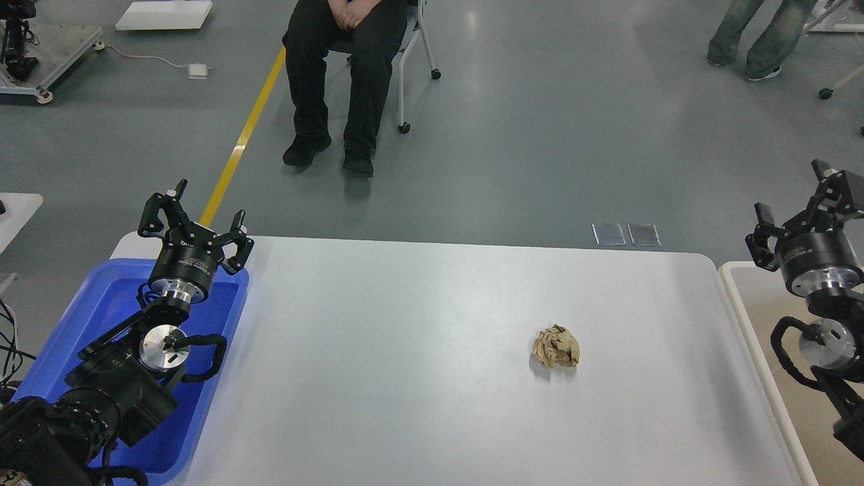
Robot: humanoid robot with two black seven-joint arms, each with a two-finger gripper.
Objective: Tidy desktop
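Note:
The white desktop (418, 378) fills the middle of the head view. A crumpled ball of brown paper (556, 347) lies on it, right of centre. My left gripper (196, 219) hovers at the far left corner, above the blue tray, with its fingers spread open and nothing between them. My right gripper (800, 206) is raised at the right edge, above the cream bin, fingers apart and empty. Both grippers are well away from the paper ball.
A blue plastic tray (223, 378) sits at the desktop's left side under my left arm. A cream-white rimmed bin (749, 317) stands beside the right edge. A seated person (344, 74) faces the table from beyond the far edge.

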